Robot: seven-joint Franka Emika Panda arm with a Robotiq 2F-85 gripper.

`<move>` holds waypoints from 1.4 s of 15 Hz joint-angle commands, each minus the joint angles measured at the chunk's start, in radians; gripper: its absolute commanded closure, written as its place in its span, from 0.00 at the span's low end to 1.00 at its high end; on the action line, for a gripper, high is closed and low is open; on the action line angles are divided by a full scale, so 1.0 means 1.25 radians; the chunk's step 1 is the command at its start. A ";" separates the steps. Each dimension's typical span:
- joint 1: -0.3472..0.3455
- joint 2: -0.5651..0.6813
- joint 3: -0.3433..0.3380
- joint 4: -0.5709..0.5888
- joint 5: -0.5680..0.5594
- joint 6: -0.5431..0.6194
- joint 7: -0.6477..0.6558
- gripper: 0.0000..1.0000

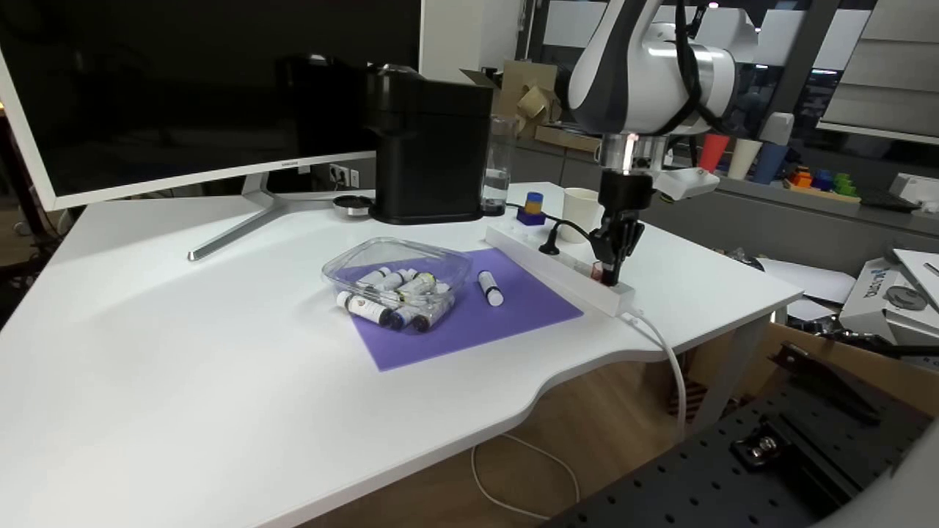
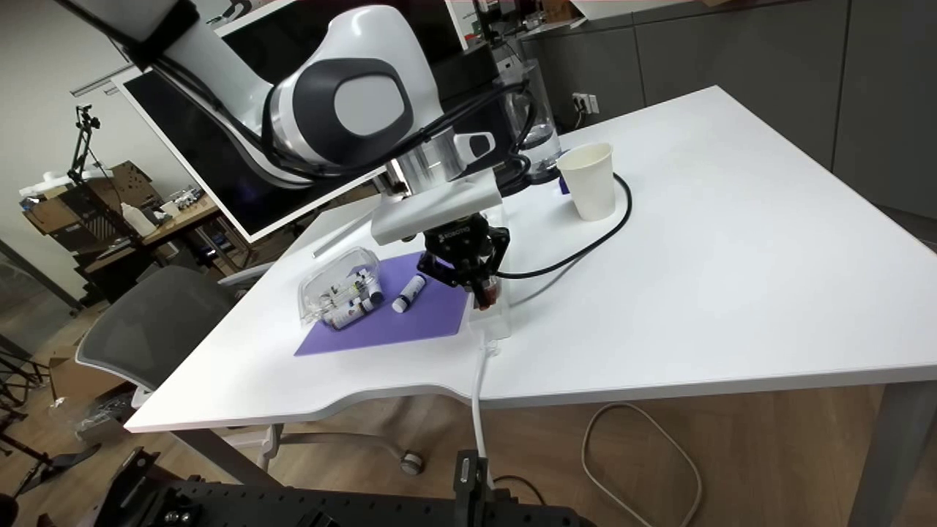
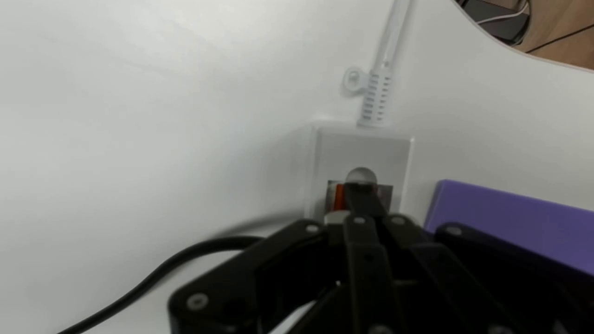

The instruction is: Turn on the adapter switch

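Note:
The adapter, a long white power strip (image 1: 543,273), lies on the white table and shows in both exterior views (image 2: 496,325). Its cable end is near the table's front edge. In the wrist view the end of the strip (image 3: 336,148) shows with its thick white cable. The red-orange switch (image 3: 339,197) is partly hidden behind my fingers; a reddish patch of it (image 1: 596,271) also shows in an exterior view. My gripper (image 3: 362,188) is shut, with its fingers together and empty. It points down over the switch (image 1: 610,280) and appears to touch it; the exact contact is hidden.
A black plug (image 1: 549,246) with a black cable sits in the strip. A paper cup (image 2: 590,183) stands beside it. A purple sheet (image 1: 469,337) lies alongside, bearing a loose marker (image 1: 490,287) and a clear box (image 1: 396,253) of markers. A black machine (image 1: 433,147) stands behind.

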 commanded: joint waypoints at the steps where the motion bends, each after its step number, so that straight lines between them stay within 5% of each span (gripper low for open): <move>1: -0.049 0.034 0.026 0.035 0.050 -0.024 -0.059 1.00; 6: -0.153 0.067 0.095 0.093 0.237 -0.145 -0.283 1.00; 9: -0.162 0.096 0.070 0.142 0.292 -0.236 -0.355 1.00; 15: -0.107 0.115 -0.003 0.176 0.286 -0.244 -0.271 1.00; 21: -0.123 0.152 -0.003 0.215 0.356 -0.298 -0.277 1.00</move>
